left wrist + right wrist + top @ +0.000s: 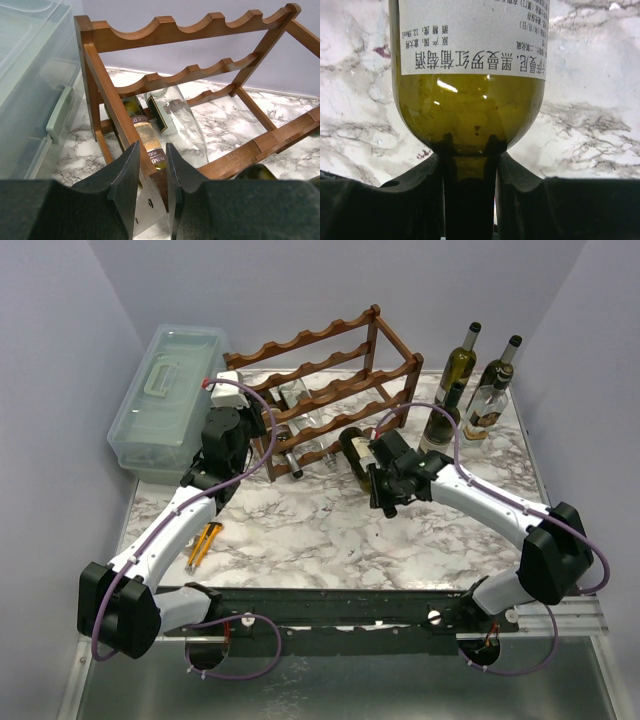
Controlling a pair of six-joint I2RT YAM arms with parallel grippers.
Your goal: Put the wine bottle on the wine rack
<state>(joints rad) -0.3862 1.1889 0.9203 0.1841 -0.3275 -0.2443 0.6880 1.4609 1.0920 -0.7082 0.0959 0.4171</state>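
**Risks (judged)**
- The wine rack [330,370] stood centre-top of the overhead view on the marble counter [330,540]. It looked light and open-sided. It could skid or tip if the bottle's base struck a scalloped crest instead of a trough.
- The left hand [152,150] was clamped on the rack's near end post, apparently bracing it. A weak hold there would let the rack shift.
- The wine bottle [470,110] was olive glass with a white label. The closed right hand [470,157] held it by the neck alone.
- The bottle lay near-level at mid-frame, its base just beside the rack's low front rail. Contact was not discernible.
- Its heavy end was far from the grip, so sagging or twisting between the fingers seemed the likeliest failure.

**Containers**
- A pale green plastic box [165,405] sat at upper left with its lid on. Its contents were not legible.
- Low in the rack lay a dark labelled bottle [142,130] and a clear bottle [180,120], side by side. The incoming base could knock them.
- The top tier was bare.
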